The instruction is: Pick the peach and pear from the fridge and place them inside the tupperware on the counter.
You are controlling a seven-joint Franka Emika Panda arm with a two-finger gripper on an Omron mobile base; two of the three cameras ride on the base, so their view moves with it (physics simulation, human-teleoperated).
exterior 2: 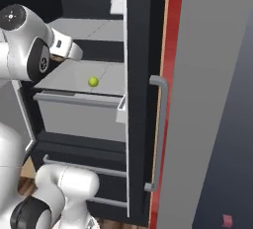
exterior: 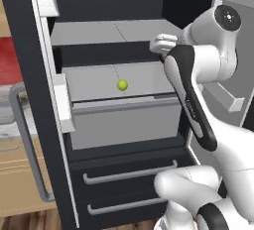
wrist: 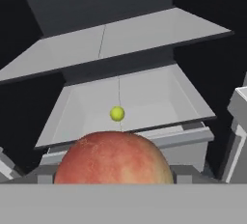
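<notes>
Hand view showed the round red-orange peach (wrist: pixel 115 158) close against the gripper, apparently held; jaw spacing couldn't be told. Soft and easily bruised, it wanted gentle pressure across its middle.

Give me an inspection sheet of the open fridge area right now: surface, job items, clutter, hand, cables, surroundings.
Surface: grey fridge shelf, flat, carrying one fruit.
Pear: small yellow-green fruit resting on that shelf, apart from the hand; also seen from the right base and from the hand camera.
Peach: red-orange fruit sits large and close at the bottom of the hand view, right at the fingertips; appears held, though the grip itself is hidden.
Fridge: door open, grey bar handle on it, drawer below the pear's shelf.
Clutter: nothing seen.
Hand: raised at the fridge opening; fingers hidden.
Cables: nothing seen.
Surroundings: tan wooden cabinet left of the fridge.
</notes>
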